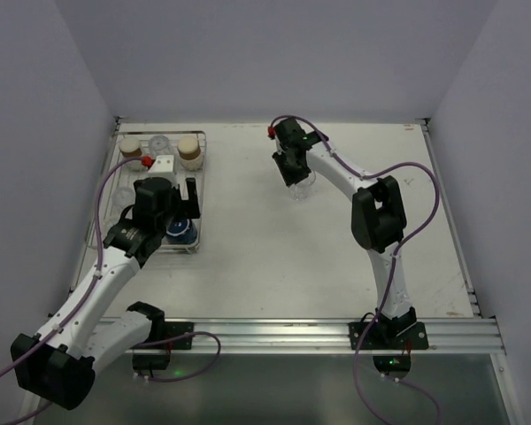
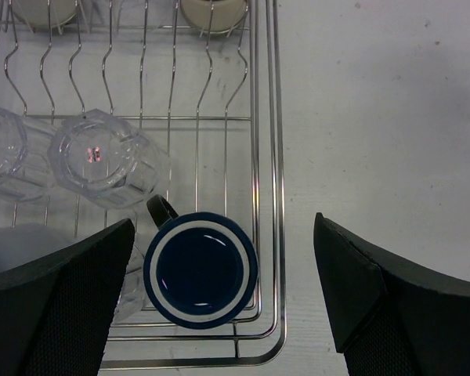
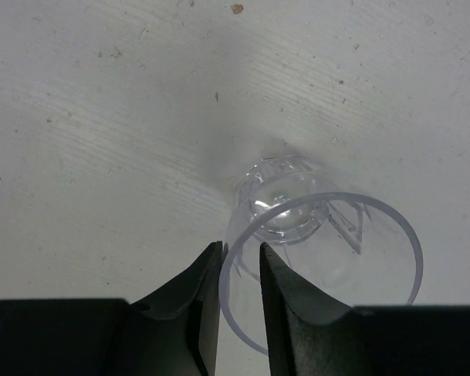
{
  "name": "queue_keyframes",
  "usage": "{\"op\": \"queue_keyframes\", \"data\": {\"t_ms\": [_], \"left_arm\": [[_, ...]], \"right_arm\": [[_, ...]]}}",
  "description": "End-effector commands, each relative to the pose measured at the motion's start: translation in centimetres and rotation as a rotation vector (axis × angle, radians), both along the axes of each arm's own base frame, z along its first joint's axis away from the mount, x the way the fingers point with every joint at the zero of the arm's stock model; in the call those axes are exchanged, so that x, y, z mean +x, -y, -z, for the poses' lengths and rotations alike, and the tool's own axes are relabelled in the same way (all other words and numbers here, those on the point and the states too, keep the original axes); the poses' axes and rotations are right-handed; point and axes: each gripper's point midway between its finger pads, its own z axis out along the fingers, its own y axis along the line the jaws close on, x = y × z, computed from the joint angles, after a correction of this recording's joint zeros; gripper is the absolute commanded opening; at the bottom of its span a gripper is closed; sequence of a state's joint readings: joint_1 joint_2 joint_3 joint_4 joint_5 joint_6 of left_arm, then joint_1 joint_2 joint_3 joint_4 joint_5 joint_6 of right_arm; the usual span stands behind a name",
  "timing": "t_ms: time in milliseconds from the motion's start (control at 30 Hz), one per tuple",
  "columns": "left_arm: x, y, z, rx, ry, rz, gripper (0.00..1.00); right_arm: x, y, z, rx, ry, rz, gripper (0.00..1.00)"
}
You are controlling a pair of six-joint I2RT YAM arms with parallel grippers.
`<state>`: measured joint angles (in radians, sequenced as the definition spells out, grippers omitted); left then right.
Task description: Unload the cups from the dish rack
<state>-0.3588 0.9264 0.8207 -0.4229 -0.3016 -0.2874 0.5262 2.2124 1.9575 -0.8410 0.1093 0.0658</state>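
Opening around the clear tumbler's rim, right gripper point(image 3: 239, 258) has let it go on the table point(image 3: 102, 117); left gripper point(image 2: 223, 223) hovers spread above the navy mug point(image 2: 200, 270)

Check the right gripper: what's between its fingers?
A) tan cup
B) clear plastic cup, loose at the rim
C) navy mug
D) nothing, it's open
B: the right wrist view shows the right gripper opening around the rim of the clear cup, one finger inside the rim and one outside. The navy mug sits in the dish rack.
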Motion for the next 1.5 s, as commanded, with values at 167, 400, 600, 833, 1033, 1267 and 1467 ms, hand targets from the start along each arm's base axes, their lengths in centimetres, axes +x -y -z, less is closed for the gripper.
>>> {"op": "queue_keyframes", "data": {"t_ms": [167, 400, 600, 833, 1033, 1267, 1467], "left_arm": [[1.3, -3.0, -2.4, -0.024, 0.051, -0.162, 0.98], [2.7, -6.8, -1.9, -0.073, 0.068, -0.312, 0.98], [5.0, -9.2, 1.2, -0.061, -0.052, -0.391, 0.96], [7.4, -9.6, 2.7, -0.09, -0.094, -0.364, 0.95], [8.8, -10.1, 4.4, -0.061, -0.16, -0.389, 0.91], [9.1, -10.2, 6.9, -0.05, -0.234, -0.406, 0.87], [9.2, -10.3, 7.9, -0.038, -0.257, -0.407, 0.78]], "right_arm": [[0.3, -1.5, -3.5, 0.105, 0.069, -0.047, 0.39], [-0.3, -1.9, -9.7, 0.228, 0.196, -0.037, 0.8], [-2.9, -2.0, -12.4, 0.351, 0.274, -0.074, 0.95], [-4.1, -2.2, -15.5, 0.445, 0.35, -0.087, 0.94], [-5.5, -3.0, -17.4, 0.549, 0.389, -0.133, 0.92], [-7.9, -3.8, -20.7, 0.661, 0.42, -0.204, 0.92], [-8.7, -3.7, -22.0, 0.698, 0.441, -0.21, 0.92]]}}
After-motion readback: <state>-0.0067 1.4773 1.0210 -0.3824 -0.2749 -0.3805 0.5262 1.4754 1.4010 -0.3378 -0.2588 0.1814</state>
